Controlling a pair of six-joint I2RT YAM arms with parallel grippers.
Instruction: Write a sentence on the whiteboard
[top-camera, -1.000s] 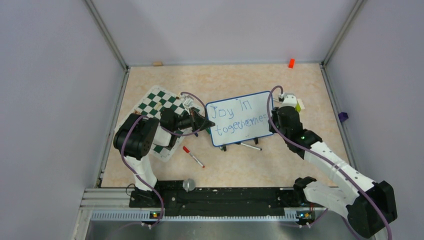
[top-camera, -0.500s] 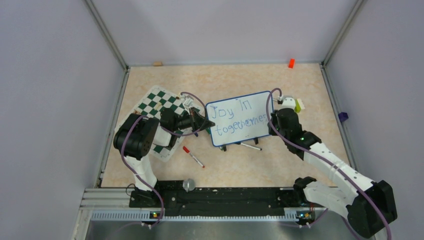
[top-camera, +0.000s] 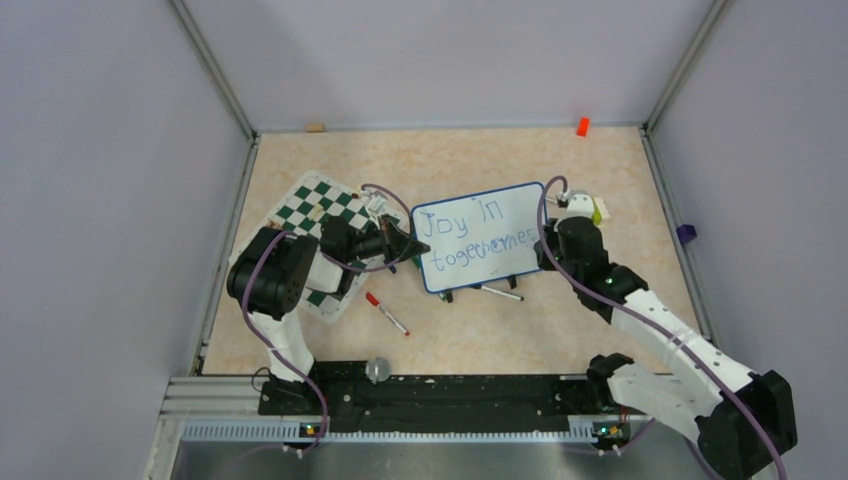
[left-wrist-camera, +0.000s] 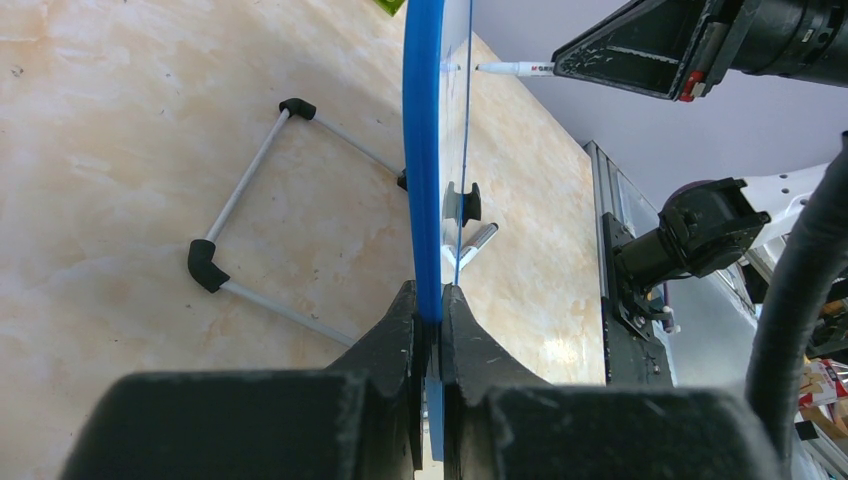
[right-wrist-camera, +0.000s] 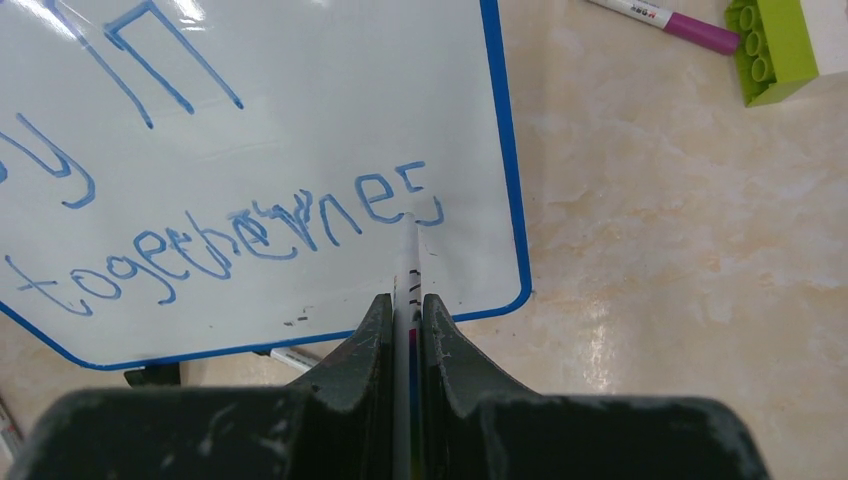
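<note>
Two arms are at the whiteboard (top-camera: 480, 240), and little has moved over the last sec. The right wrist has slid slightly twd the board's right edge and the near side. The board and left arm look unchanged.

The left gripper (left-wrist-camera: 430, 300) is clamped on the board's left edge w/ fingers pinching the blue frame, holding it propped on its wire feet. The right gripper (right-wrist-camera: 403, 310) is clenched round a marker (right-wrist-camera: 408, 260), tip just off the board by the last letter, near the lower right corner.

The sentence (right-wrist-camera: 250, 235) reads "Joy in" over "togethernes", w/ only one s-like stroke that I can see. So the small shift looks like stroke-by-stroke writing. My read is nearly done, w/ prob one more "s" to go and little white left before the frame.

Other things, relative to the board:
- The chess mat (top-camera: 320, 205) is to its left, under the left arm.
- A red-capped pen (top-camera: 386, 313) is near-left, well apart.
- Another pen (top-camera: 497, 292) lies just at its near edge by the feet.
- A purple-capped pen (right-wrist-camera: 650, 15) and a green brick (right-wrist-camera: 775, 45) sit off its right edge, beyond the right wrist.
- An orange block (top-camera: 582, 126) is far behind it.

Nothing blocks the tip. The tight margin and the pen by the feet are the only snags I'd watch.
</note>
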